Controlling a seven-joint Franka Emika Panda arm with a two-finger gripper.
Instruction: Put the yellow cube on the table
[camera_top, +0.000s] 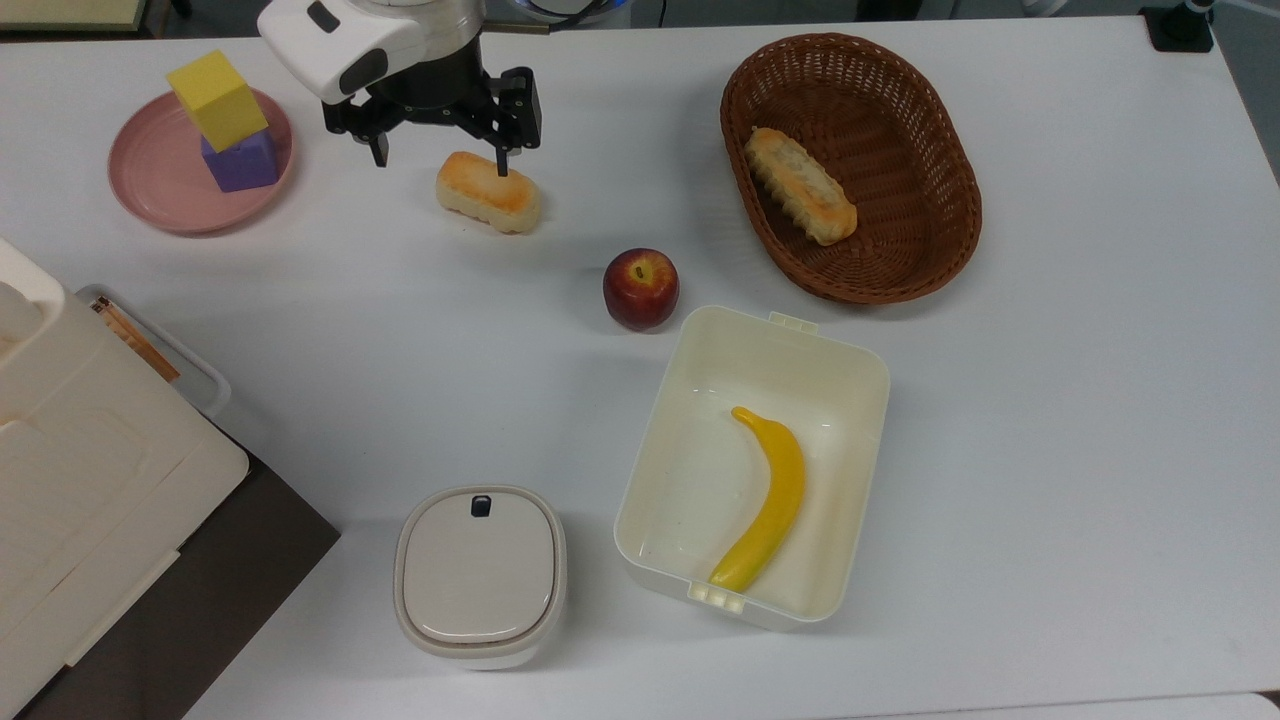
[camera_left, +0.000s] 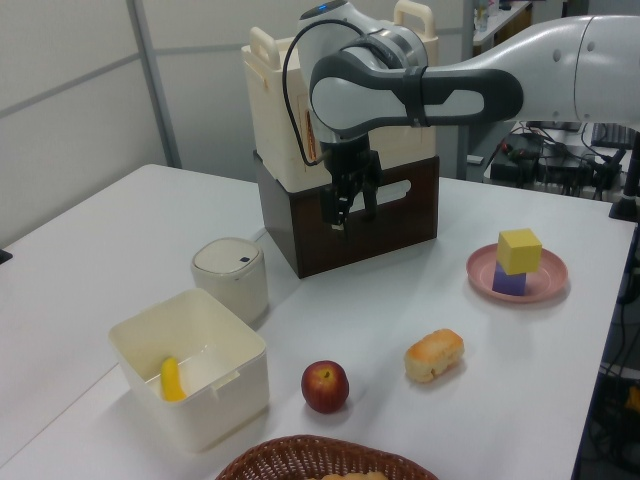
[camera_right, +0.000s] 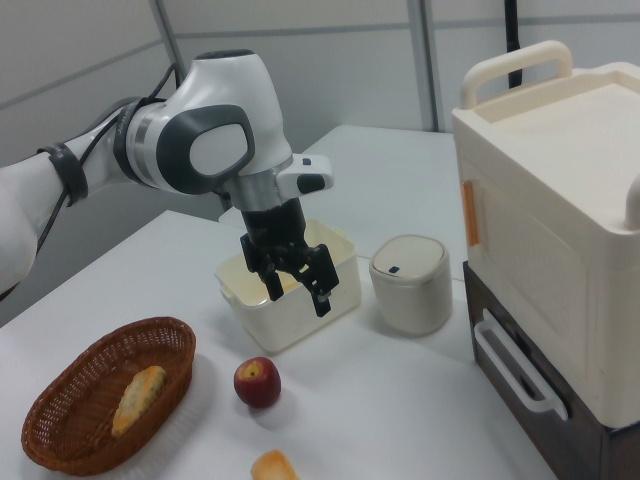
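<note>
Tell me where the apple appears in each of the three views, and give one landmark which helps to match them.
Top view: the apple is near the centre, just above the white box's upper-left corner.
Left view: the apple is low in the middle, right of the box.
Right view: the apple is low, left of centre, in front of the box.
Shared landmark: the white box beside it.

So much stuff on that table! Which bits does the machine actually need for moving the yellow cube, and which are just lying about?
Needed:
yellow cube, sitting on the purple cube
table
pincer, open

Lying about:
purple cube
pink plate
bread roll
apple
basket
banana
white tub
lidded pot
</note>
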